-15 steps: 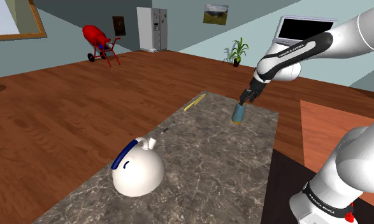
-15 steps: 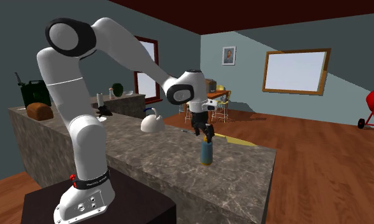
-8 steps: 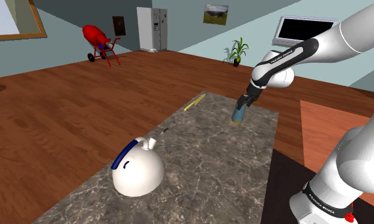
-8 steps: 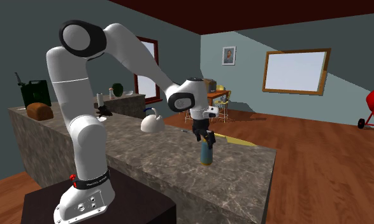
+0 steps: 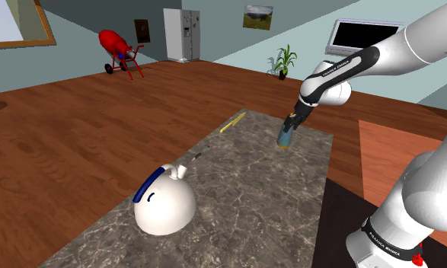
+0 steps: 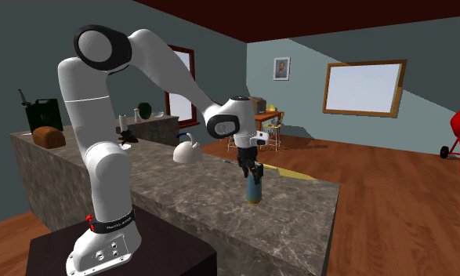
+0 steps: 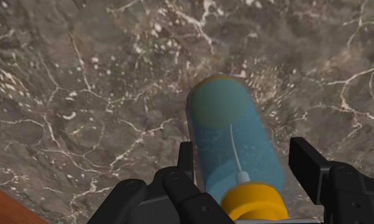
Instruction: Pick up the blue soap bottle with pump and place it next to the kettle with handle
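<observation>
The blue translucent soap bottle (image 5: 285, 138) with a yellow pump top stands upright near the far end of the marble counter (image 5: 244, 198). My gripper (image 5: 291, 123) comes down on it from above, and its black fingers are open around the bottle's upper part. In the wrist view the bottle (image 7: 233, 137) sits between the two fingers (image 7: 186, 159) of the gripper (image 7: 246, 162), with the pump (image 7: 253, 201) just under the palm. The white round kettle (image 5: 165, 202) with a blue handle sits at the counter's near end. From the second exterior view, the bottle (image 6: 253, 190) is under the gripper (image 6: 251, 173) and the kettle (image 6: 187, 151) lies beyond.
A yellow stick (image 5: 232, 122) lies at the counter's far edge and a small dark item (image 5: 194, 155) lies past the kettle. A bread loaf (image 6: 49, 136) and a dark green can (image 6: 41, 114) stand on the counter behind the arm. Bare marble stretches between bottle and kettle.
The gripper came down over the bottle's top, and its fingers are still open around it. The bottle and kettle have not moved.
</observation>
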